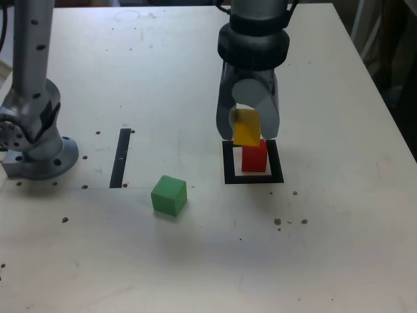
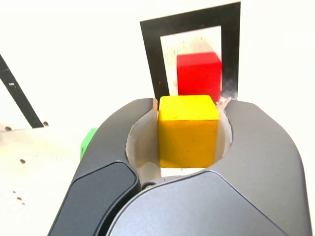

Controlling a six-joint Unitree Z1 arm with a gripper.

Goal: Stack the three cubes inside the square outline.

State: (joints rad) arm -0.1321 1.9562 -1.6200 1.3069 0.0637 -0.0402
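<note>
Yellow cube [image 2: 188, 130] sits clamped between the two jaws of the gripper [image 2: 189, 129], which closes on its side faces, so the pincer is narrow and loaded rather than free. In the exterior view the cube [image 1: 246, 128] hangs tilted, its lower edge close above the red cube [image 1: 255, 156] and somewhat toward that view's left of it; whether the two touch cannot be told. The red cube [image 2: 199, 75] stands inside the square outline [image 1: 228, 163], on its pale centre, closer to the near side of the frame as the exterior view shows it. To place well, I judge the arm should first bring the yellow block level, since a tilted face would land on an edge and slide off. It should then centre the block over the red one, correcting toward the exterior view's right, and lower slowly until the faces meet flat. Only then should the jaws part, and the lift should be straight up so that neither finger nudges the pair. The green cube [image 1: 169, 195] lies well apart on the table [image 1: 339, 261], outside the frame, near a thin black strip [image 1: 120, 156], waiting for its turn.
</note>
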